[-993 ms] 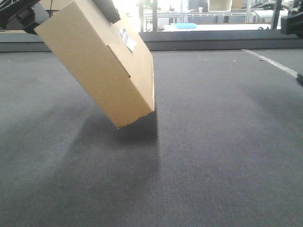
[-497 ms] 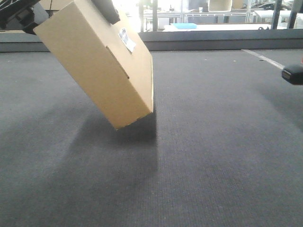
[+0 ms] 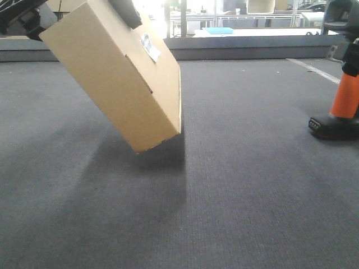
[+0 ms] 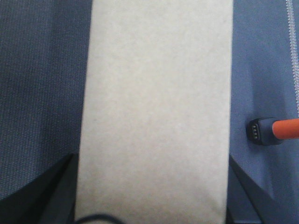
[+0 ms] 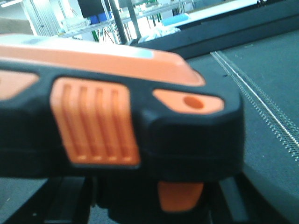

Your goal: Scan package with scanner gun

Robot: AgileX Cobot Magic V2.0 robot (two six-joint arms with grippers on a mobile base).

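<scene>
grey carpet (image 3: 252,196) all round. left gripper (image 4: 152,196) clamps the tilted cardboard box (image 3: 120,73), well left of the upright scanner gun (image 3: 343,95) clamped in the right gripper (image 5: 149,207); the box's label (image 3: 150,46) faces that way.

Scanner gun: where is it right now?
The scanner gun is upright at the front view's far right edge, well apart from the tilted cardboard box on the left.

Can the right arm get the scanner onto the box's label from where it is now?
Probably yes. The label on the tilted box looks turned toward the scanner, and only bare carpet lies between them.
</scene>
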